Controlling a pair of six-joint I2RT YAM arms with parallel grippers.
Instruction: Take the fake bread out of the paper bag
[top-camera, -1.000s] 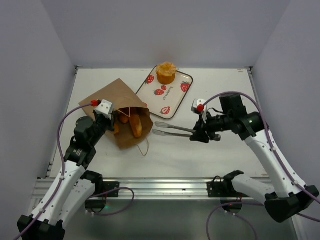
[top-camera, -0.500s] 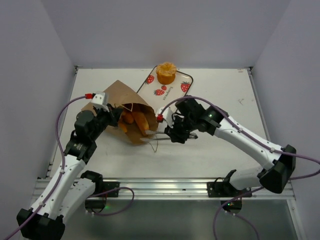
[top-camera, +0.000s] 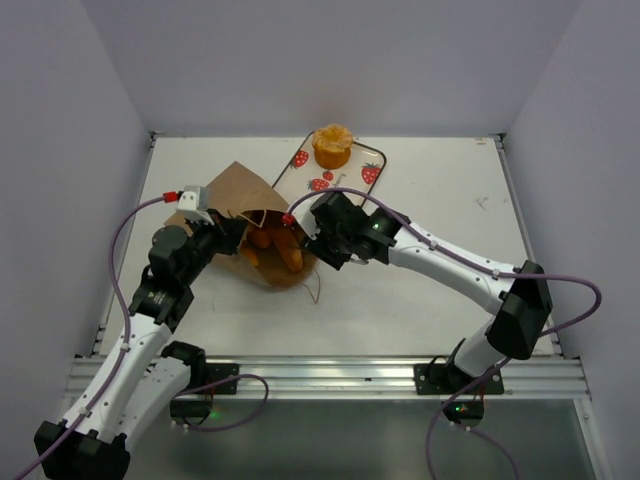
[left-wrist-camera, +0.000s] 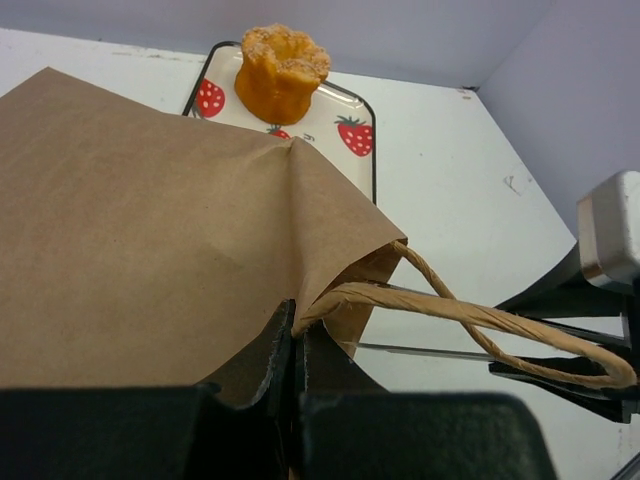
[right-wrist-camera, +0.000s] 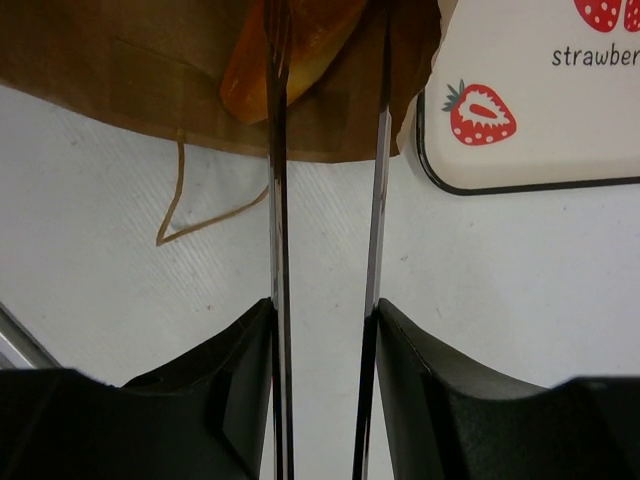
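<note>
The brown paper bag (top-camera: 228, 193) lies on its side, mouth toward the right. My left gripper (left-wrist-camera: 297, 335) is shut on the bag's upper rim where a cord handle (left-wrist-camera: 470, 316) is attached, holding the mouth up. Inside lie glossy orange fake bread pieces (top-camera: 276, 249). My right gripper (right-wrist-camera: 322, 320) holds a pair of metal tongs (right-wrist-camera: 279, 200), whose two blades stand apart and reach into the bag mouth around a bread piece (right-wrist-camera: 300, 50). Whether the blades pinch it I cannot tell. A ruffled bun (top-camera: 332, 146) stands on the strawberry tray (top-camera: 368, 170).
The bag's other cord handle (top-camera: 316, 291) trails on the table in front of the mouth. The tray's corner (right-wrist-camera: 530, 120) lies just behind the tongs. White walls enclose the table on three sides.
My right arm has swung left across the table, carrying the tongs from right of the bag into its mouth. My left gripper has kept its hold and lifted the bag rim slightly.
</note>
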